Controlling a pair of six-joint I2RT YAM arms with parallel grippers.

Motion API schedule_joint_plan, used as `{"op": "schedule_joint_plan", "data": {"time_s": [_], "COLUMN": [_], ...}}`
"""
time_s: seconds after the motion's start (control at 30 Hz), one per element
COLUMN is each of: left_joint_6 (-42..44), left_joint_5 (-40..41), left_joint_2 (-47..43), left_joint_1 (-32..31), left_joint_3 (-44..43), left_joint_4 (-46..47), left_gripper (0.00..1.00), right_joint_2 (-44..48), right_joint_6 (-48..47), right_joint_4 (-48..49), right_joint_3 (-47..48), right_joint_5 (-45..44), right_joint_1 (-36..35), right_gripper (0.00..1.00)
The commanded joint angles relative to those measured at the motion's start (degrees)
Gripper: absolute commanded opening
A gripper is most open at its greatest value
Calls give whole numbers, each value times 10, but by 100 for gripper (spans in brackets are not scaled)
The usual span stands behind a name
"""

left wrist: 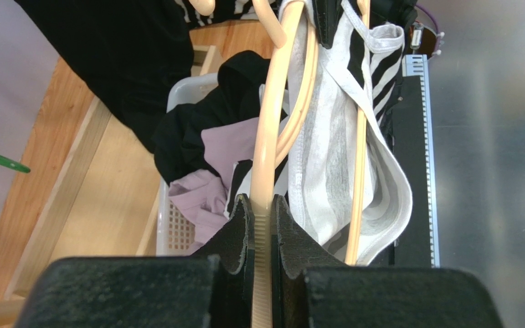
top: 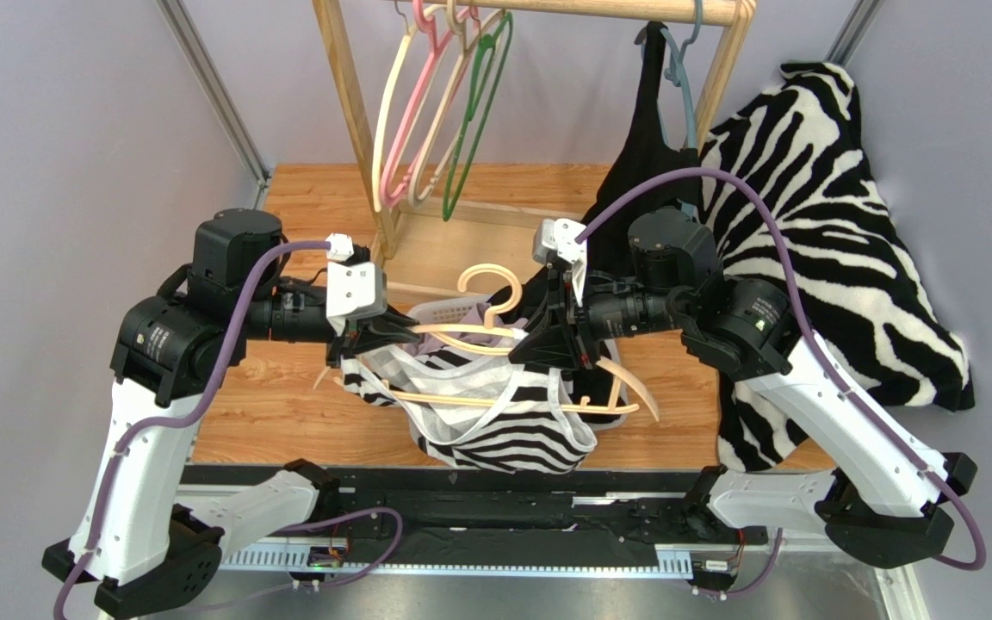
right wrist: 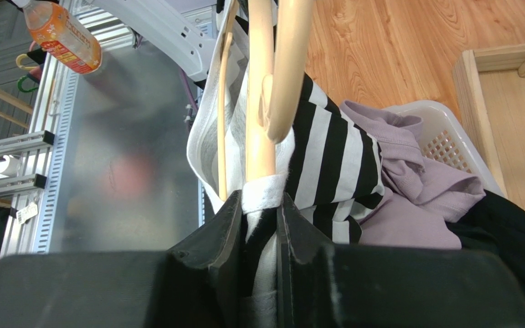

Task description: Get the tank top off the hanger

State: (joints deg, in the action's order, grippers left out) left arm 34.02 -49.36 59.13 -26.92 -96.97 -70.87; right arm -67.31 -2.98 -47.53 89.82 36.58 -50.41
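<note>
As the top view shows at its centre, we list: striped tank top [top: 514, 433], draped on the cream hanger [left wrist: 270, 137] above a white basket [left wrist: 178, 232] of clothes; left end effector [left wrist: 263, 215], clamped on the hanger's arm; right end effector [right wrist: 262, 205], clamped on the tank top's white hem.

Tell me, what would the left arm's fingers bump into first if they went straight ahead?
Probably the striped tank top draped on the hanger they pinch; the right gripper lies beyond, depth unclear.
</note>
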Motion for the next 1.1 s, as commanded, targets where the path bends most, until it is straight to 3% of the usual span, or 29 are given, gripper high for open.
{"op": "schedule_joint_plan", "data": {"time_s": [0.0,0.1,0.13,0.17,0.4,0.6,0.87,0.97,1.07], "left_joint_6": [-14,-61,-75,-93,-105,-138,-189,-194,-197], "left_joint_5": [-42,-3,11,33,120,145,142,151,160], "left_joint_2": [-3,-2,-1,-2,-30,-55,-29,-13,4], "left_joint_1": [-9,-9,-9,-9,-9,-9,-9,-9,-9], "left_joint_3": [-29,-36,-39,-41,-25,56,72,69,63], "left_joint_4": [55,94,104,118,124,154,209,224,229], "left_gripper": [6,56,89,94,95,96,92,87,72], "right_joint_2": [19,61,74,103,169,174,173,177,187], "right_joint_6": [-28,-33,-39,-48,-99,-97,-73,-64,-61], "right_joint_4": [-8,33,45,59,69,60,53,59,64], "right_joint_3": [12,-13,-21,-32,-69,-69,-62,-67,-75], "right_joint_5": [-35,-84,-118,-138,-258,-258,-248,-240,-237], "right_joint_1": [-12,-12,-12,-13,-14,-14,-14,-16,-19], "right_gripper": [0,0,0,0,0,0,0,0,0]}}
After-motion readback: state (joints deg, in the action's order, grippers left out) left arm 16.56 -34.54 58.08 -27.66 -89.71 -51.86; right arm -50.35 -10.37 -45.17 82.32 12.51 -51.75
